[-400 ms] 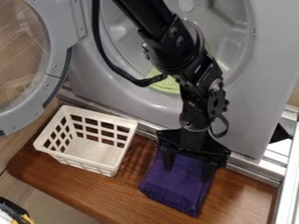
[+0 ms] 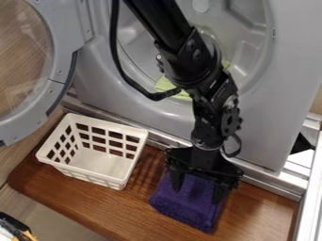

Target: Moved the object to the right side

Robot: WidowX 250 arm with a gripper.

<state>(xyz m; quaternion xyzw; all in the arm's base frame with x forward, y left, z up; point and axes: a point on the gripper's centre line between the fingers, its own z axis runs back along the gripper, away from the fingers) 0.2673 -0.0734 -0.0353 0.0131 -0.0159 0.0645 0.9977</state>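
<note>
Purple cloth (image 2: 183, 208) lies beneath the claw (image 2: 197, 194), apparently touching.

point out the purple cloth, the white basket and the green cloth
Purple cloth (image 2: 190, 198): camera view, middle of its top.
White basket (image 2: 99, 163): camera view, its inside floor.
Green cloth (image 2: 164, 84): camera view, its left part.

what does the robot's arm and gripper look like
The arm is black, with chunky jointed segments, round bolt heads and a loose black cable looping beside it. The gripper is black too, with a wide crosspiece and two blocky fingers.
</note>
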